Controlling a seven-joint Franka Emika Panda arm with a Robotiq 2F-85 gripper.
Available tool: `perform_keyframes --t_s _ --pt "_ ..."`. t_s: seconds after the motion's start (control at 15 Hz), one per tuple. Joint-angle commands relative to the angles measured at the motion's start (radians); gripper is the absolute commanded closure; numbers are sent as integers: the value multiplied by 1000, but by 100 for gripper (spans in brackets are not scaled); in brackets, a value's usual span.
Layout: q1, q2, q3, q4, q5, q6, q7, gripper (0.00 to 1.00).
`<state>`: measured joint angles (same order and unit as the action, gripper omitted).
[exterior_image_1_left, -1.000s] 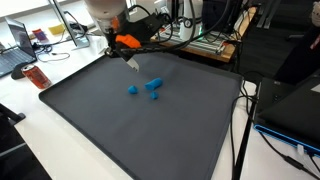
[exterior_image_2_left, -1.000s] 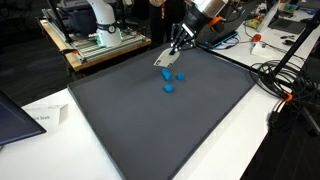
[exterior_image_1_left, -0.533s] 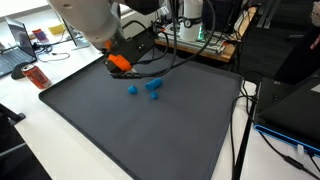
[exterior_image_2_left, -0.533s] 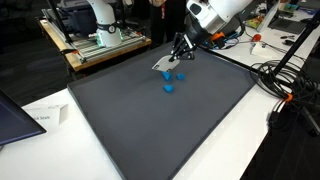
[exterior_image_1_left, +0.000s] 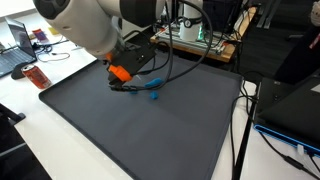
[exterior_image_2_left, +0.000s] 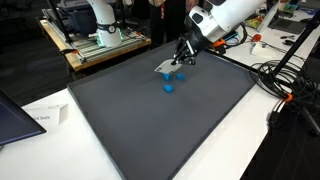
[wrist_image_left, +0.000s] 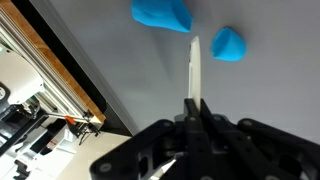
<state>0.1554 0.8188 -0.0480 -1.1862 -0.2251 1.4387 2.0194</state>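
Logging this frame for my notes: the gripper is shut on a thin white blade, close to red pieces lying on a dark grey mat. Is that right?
Not quite: the pieces are blue, not red. The wrist view shows the blue pieces just beyond the blade's tip. The rest stands: the gripper is shut on the thin white blade, and the pieces lie on the dark grey mat.

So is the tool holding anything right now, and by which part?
Yes. The tool is shut on a thin pale flat blade, pinched at its near end. The free end reaches toward two blue pieces on the dark mat.
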Motion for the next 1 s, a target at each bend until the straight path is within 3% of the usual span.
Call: perform_keyframes --t_s 0.0,0.67,0.93 --pt "14 -43 -2 -57 45 39 16 99" --pt "41 -307 0 -445 62 303 110 99" --pt "22 -427 15 -598 68 380 108 99"
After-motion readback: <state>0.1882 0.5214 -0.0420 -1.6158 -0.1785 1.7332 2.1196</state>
